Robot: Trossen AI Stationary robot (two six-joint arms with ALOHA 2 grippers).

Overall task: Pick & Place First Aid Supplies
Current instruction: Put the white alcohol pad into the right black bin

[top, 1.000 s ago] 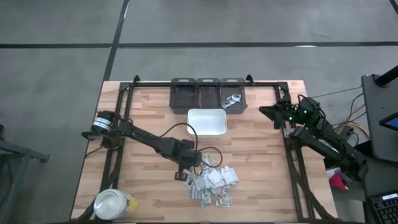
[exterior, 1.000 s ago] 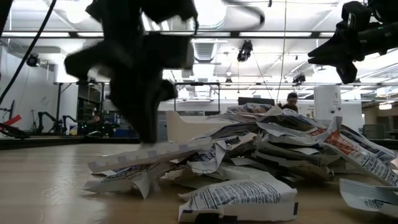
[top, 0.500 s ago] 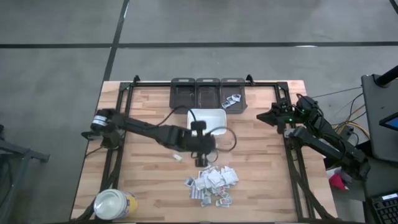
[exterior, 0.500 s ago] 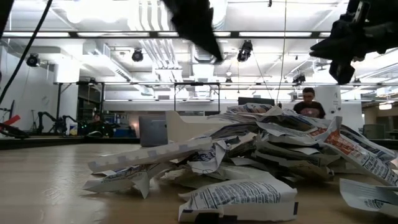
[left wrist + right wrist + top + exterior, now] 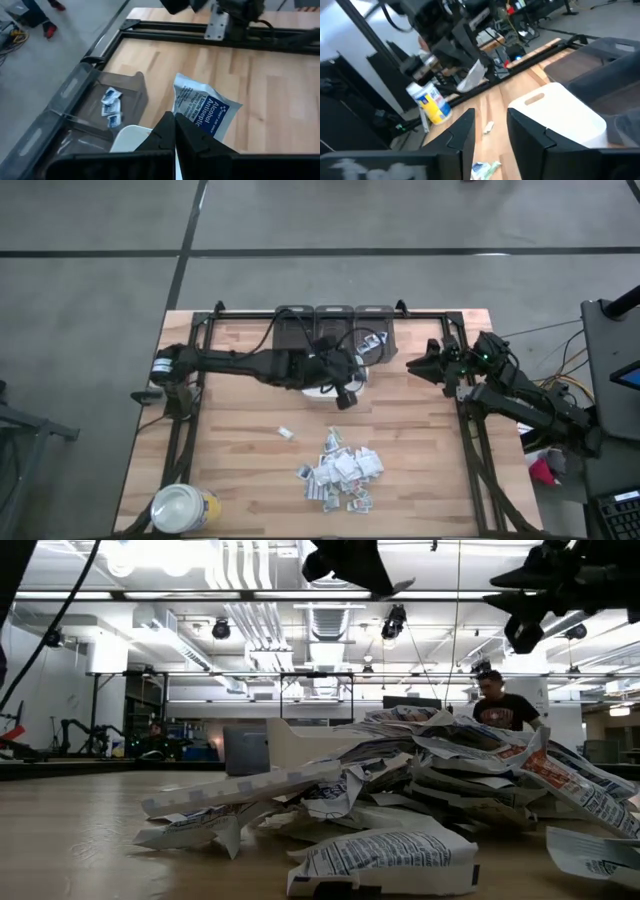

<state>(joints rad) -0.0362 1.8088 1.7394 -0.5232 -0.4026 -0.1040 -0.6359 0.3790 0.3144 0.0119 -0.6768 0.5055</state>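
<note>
Over the white tray (image 5: 322,388), we find the left gripper (image 5: 174,131) clamped on an alcohol wipe packet (image 5: 202,111), long axis pointing away from its fingers. We judge carrying underway; next, hand the packet to the right gripper. Further right, the right gripper (image 5: 415,364) waits, fingers apart.

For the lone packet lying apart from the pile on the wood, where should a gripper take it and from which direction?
The lone packet lies flat on the table with bare wood all round. Probably best to come straight down from above and pinch across its short width, fingers straddling its edges.
</note>
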